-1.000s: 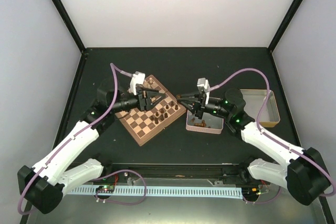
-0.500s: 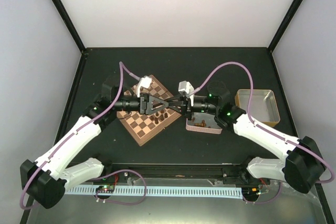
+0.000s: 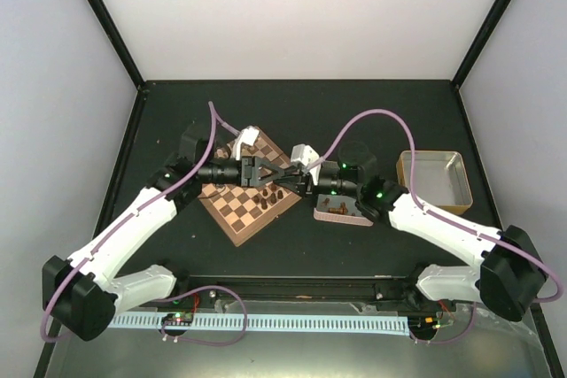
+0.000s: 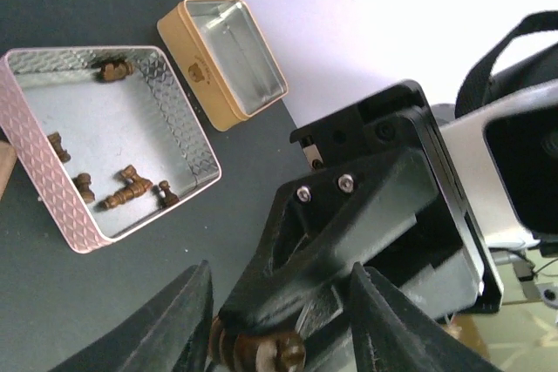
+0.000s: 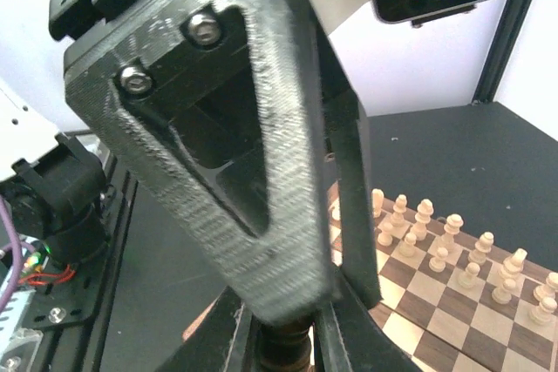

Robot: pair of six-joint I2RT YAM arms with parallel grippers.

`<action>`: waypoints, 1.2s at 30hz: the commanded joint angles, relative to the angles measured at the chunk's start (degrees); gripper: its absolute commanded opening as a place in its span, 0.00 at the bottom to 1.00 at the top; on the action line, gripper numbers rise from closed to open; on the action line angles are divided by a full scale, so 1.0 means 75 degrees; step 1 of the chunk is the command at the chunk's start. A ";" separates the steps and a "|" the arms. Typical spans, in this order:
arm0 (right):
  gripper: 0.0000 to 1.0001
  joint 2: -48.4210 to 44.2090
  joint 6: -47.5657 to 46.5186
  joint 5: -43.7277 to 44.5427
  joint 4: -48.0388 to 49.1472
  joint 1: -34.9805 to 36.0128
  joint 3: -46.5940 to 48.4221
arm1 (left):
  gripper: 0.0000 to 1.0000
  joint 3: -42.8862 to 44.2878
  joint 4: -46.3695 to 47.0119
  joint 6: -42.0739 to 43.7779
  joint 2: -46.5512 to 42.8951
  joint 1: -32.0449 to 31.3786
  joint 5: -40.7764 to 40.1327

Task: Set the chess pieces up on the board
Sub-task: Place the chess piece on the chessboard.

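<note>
- The square wooden chessboard (image 3: 235, 219) sits left of centre, a pink-walled metal tin (image 4: 131, 119) right of it.
- The right gripper (image 5: 283, 341) pinches a dark brown wooden chess piece (image 4: 260, 353) over the board's right side.
- The left gripper (image 4: 279, 337), jaws half open, brackets the same piece.

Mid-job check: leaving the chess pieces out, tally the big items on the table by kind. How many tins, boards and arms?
Tins: 2, the pink tin and the gold tin
Chessboard: 1
Robot arms: 2, the left arm and the right arm
Total: 5
</note>
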 commanded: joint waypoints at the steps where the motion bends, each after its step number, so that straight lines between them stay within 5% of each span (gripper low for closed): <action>1: 0.01 0.0098 -0.0608 0.0836 -0.0136 0.0280 0.0254 | 0.42 0.0441 -0.0363 -0.0131 0.0195 0.0093 -0.0001; 8: 0.01 0.0124 -0.0910 0.1808 -0.0144 0.0489 0.0270 | 0.30 0.0386 -0.0776 -0.0007 0.0362 0.0109 0.0097; 16: 0.01 0.0233 -0.1032 0.2449 0.0006 0.0608 0.0249 | 0.32 0.0310 -0.1019 0.0100 0.0523 0.0108 0.0172; 27: 0.01 0.0334 -0.0961 0.2764 0.0357 0.0762 0.0180 | 0.03 0.0278 -0.1020 0.0086 0.0621 0.0142 0.0128; 36: 0.02 0.0545 -0.0789 0.2879 0.1041 0.0875 0.0049 | 0.02 0.0006 -0.0933 -0.0137 0.0425 0.0343 -0.0141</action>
